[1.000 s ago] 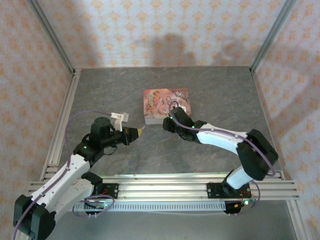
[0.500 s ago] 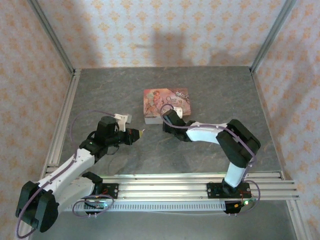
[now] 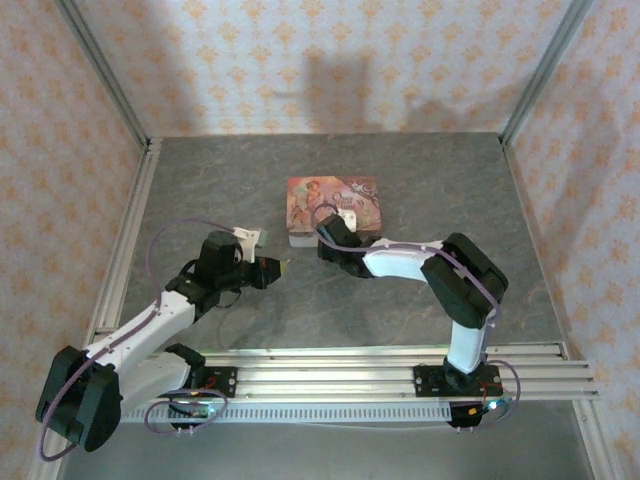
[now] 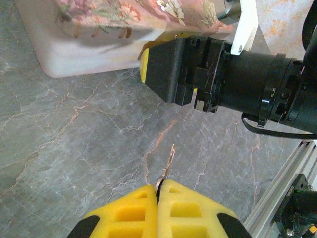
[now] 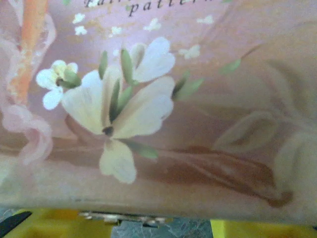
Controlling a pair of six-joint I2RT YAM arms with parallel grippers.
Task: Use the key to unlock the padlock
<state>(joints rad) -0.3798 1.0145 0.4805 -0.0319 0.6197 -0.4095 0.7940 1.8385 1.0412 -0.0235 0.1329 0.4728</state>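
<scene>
My left gripper [image 4: 159, 188] is shut on the key [image 4: 168, 163], a thin silvery blade that sticks out past the yellow fingertips above the grey table. From above, the left gripper [image 3: 274, 268] sits left of the pink box [image 3: 333, 205] and points right. My right gripper [image 3: 328, 243] presses against the box's front edge; the left wrist view has it as a black block [image 4: 173, 69] under the box [image 4: 99, 29]. In the right wrist view its yellow fingers [image 5: 39, 224] stand apart either side of a thin metal piece [image 5: 121, 217] below the lid [image 5: 163, 99]. The padlock is hidden.
A grey stone-patterned table [image 3: 400, 170] lies inside papered walls with metal posts [image 3: 110, 90]. An aluminium rail [image 3: 330, 370] runs along the near edge and carries both arm bases. Open floor lies behind and to either side of the box.
The right arm's elbow has folded in to the left, and its gripper slid slightly left along the box front. The left gripper, still on the key, dropped back a little.
</scene>
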